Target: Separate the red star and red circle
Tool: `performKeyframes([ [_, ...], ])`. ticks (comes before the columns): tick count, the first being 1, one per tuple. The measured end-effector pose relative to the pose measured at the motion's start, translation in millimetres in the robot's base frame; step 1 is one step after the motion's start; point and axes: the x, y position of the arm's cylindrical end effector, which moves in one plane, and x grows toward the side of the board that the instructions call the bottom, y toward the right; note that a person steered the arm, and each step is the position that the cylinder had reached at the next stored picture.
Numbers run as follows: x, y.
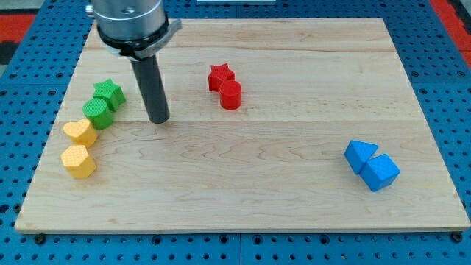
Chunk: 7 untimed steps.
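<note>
Down near the view's bottom, the tabletop (pixel 243 206) holds two yellow blocks (pixel 79 147) at the left and two blue blocks (pixel 372 165) at the right. Farther up, my tip (pixel 159 118) stands beside the green blocks (pixel 103 103), holding nothing. Farther still, the red circle (pixel 230 95) touches the red star (pixel 221 76).

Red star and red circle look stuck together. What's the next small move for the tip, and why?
Probably slide my tip toward the view's right, stopping just left of the red pair. The red star block touches the red circle block just below it, while my tip sits well to their left, beside the green star block. From there it could likely wedge into their seam.
</note>
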Motion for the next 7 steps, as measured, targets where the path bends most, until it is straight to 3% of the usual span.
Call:
performKeyframes([
  [2,0,2],
  [4,-28,24],
  [5,-36,82],
  [7,-51,129],
])
